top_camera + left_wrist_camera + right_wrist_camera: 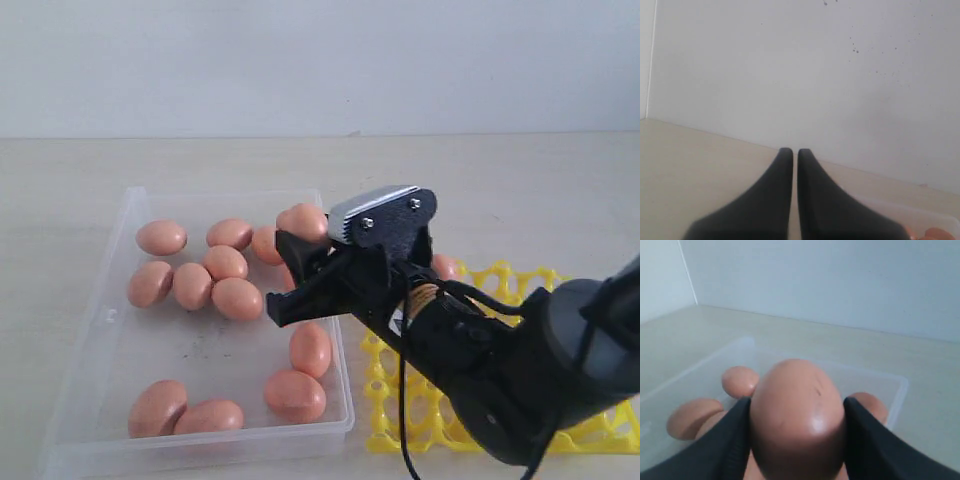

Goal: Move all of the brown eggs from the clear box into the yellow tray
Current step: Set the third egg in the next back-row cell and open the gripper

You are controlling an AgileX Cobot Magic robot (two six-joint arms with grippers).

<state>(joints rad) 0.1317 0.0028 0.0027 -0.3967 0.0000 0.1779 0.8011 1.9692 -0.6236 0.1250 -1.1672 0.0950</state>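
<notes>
**Right claw.** The right claw [796, 410] is clamping one brown egg [797, 415] between its two black fingers [875, 447]. The egg is filling the whole gap between them. Behind it, a few other eggs and a corner of the clear box [95, 330] are showing.

**Exterior view.** The right claw is hanging over the right side of the clear box, carried by the right arm [520, 370], which is reaching in from the worktop's near right corner. From this side most of the held egg is showing above the fingers.

**Clear box.** The box is sitting on the left half of the worktop [520, 180], with its long sides running from the near edge toward the far edge. About a dozen loose eggs [237, 298] are lying on its floor:
- a cluster is spreading across the far half;
- two are lying by the right wall;
- two are touching each other in the near left corner.

Dark smudges [200, 345] are marking the bare floor between these groups.

**Yellow tray.** The yellow tray [500, 275] is lying just beside the box's right wall, toward the worktop's near right corner, and the arm is covering much of it. One egg [446, 267] is showing at the tray's far edge, partly hidden by the arm.

**Left claw.** The left claw [790, 160] is holding nothing. Its fingers are drawn together with only a thin slit between them, and they are pointing across the worktop toward the pale wall [815, 75].
</notes>
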